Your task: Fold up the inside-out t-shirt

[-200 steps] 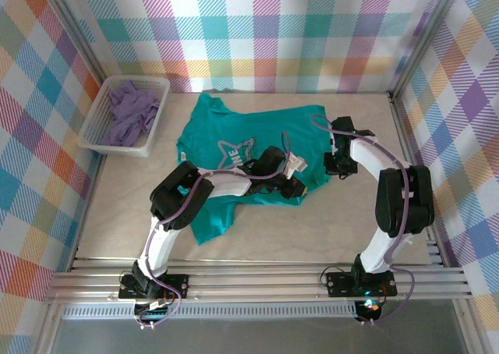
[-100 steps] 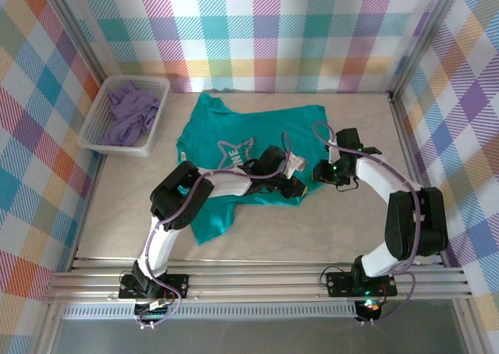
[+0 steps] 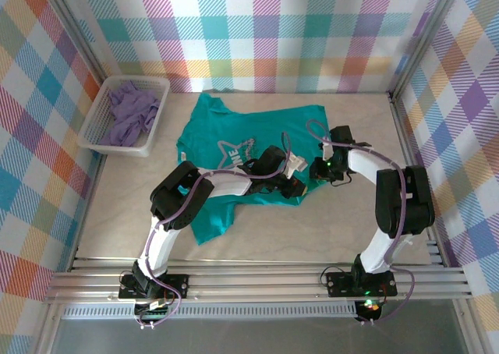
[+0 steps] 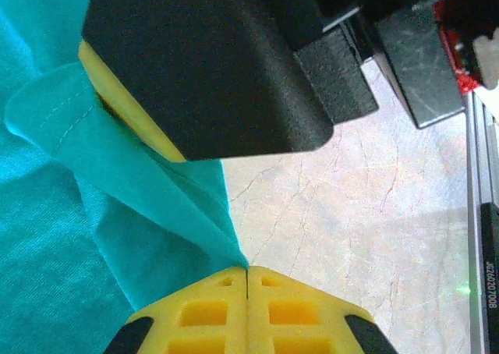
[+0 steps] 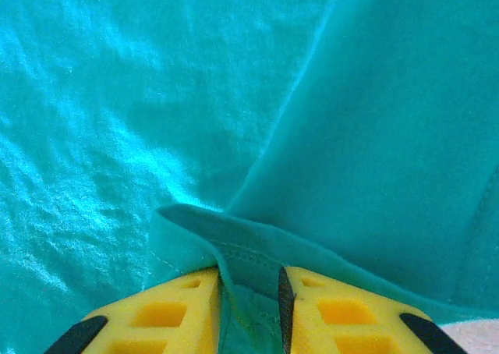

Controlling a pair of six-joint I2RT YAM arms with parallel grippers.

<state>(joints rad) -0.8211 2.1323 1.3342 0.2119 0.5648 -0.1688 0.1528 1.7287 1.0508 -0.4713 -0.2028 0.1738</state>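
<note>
The teal inside-out t-shirt [image 3: 234, 136] lies spread on the table, with its pale graphic [image 3: 232, 153] showing and its lower part folded over. My left gripper [image 3: 297, 185] rests at the shirt's right edge. Its yellow fingertips [image 4: 246, 271] are shut on a thin pinch of teal cloth [image 4: 62, 237]. My right gripper [image 3: 318, 171] sits just right of it, close by. A raised fold of the shirt's stitched hem [image 5: 257, 249] fills the narrow gap in the right gripper [image 5: 249, 288]. The right arm's black body [image 4: 203, 58] looms over the hem in the left wrist view.
A white basket [image 3: 95, 132] at the back left holds a lavender garment [image 3: 129, 112]. Bare tabletop [image 4: 351, 214] lies to the right of the shirt and in front of it. Checked walls close off three sides, and a metal rail [image 3: 257, 280] runs along the near edge.
My right gripper has moved left from the shirt's right edge to the hem beside the left gripper, and its jaws opened and narrowed again. The left gripper has kept still, shut on the cloth.
</note>
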